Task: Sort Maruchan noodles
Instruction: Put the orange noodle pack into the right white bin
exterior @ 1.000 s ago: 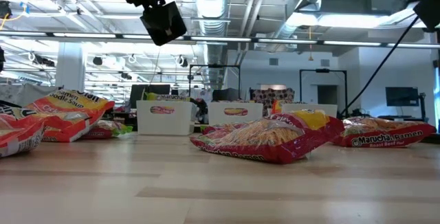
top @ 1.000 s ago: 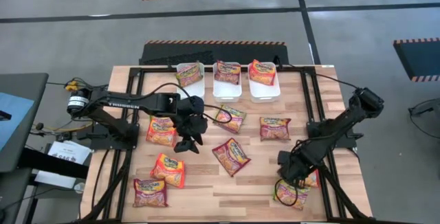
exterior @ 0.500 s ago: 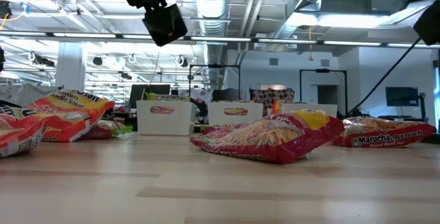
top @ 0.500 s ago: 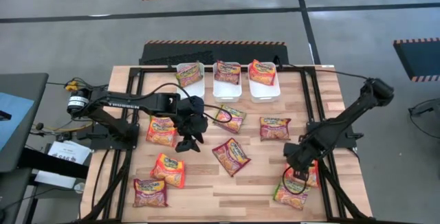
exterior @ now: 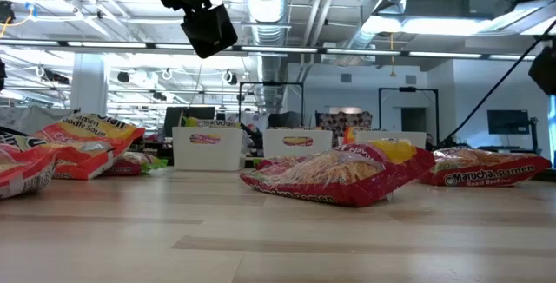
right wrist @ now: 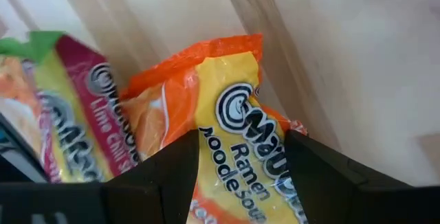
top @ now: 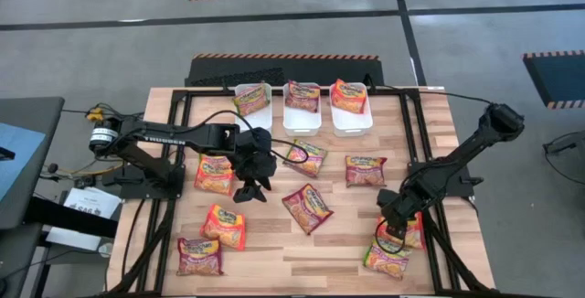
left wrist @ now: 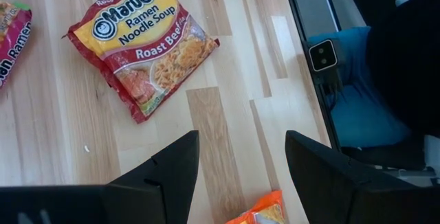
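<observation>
Maruchan noodles: flat glossy packets, orange-yellow fronts.

- Three at the far edge, one per white bin: green-trimmed [top: 251,98], maroon [top: 302,96], orange [top: 348,96], each tilted against its bin.
- Eight lie flat on the surface:
  - orange [top: 215,174] at left-centre
  - green-trimmed [top: 307,156] mid-surface
  - maroon [top: 366,170] to its right
  - maroon Roast Beef packet [top: 307,208] in the middle, lying askew
  - orange [top: 224,226] and maroon [top: 199,256] near the front left
  - green-trimmed [top: 387,259] at front right, just beside an orange packet [right wrist: 234,148], partly covered.
</observation>
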{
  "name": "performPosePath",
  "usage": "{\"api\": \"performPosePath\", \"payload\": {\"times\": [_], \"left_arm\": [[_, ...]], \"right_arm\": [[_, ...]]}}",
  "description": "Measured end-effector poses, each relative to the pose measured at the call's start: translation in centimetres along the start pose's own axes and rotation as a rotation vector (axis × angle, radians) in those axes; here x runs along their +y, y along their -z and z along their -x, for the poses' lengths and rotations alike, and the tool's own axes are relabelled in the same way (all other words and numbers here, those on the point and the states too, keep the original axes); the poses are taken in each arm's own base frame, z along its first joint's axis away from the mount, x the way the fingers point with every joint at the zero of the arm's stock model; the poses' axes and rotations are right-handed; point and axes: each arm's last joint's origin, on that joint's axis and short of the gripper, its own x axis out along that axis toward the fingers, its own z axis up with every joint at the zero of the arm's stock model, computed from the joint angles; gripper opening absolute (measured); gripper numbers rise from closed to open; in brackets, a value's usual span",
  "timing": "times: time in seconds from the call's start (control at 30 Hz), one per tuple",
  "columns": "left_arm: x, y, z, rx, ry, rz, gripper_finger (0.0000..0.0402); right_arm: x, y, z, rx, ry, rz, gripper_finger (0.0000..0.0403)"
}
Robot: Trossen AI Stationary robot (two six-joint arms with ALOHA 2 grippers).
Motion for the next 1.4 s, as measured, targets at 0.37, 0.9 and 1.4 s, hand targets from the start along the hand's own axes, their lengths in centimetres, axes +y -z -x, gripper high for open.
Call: {"api": "performPosePath", "payload": {"times": [0.37,0.9,1.4], "left_arm": [[0.0,-0.1,0.0,-0.006,-0.003,-0.004,0.0201],[0.1,-0.1,0.0,-0.009,-0.023,0.026,0.0201],[1.0,-0.3,1.4,-0.052,-0.079,0.115,0.0201]], "right_arm": [[0.3,-0.5,-2.5,0.068,0.077,-0.050,0.0198],[1.8,-1.2,-2.5,0.030,0.084,-0.078,0.0008],[3.4,-1.7,2.0,-0.146,0.338,-0.102,0.0005]]}}
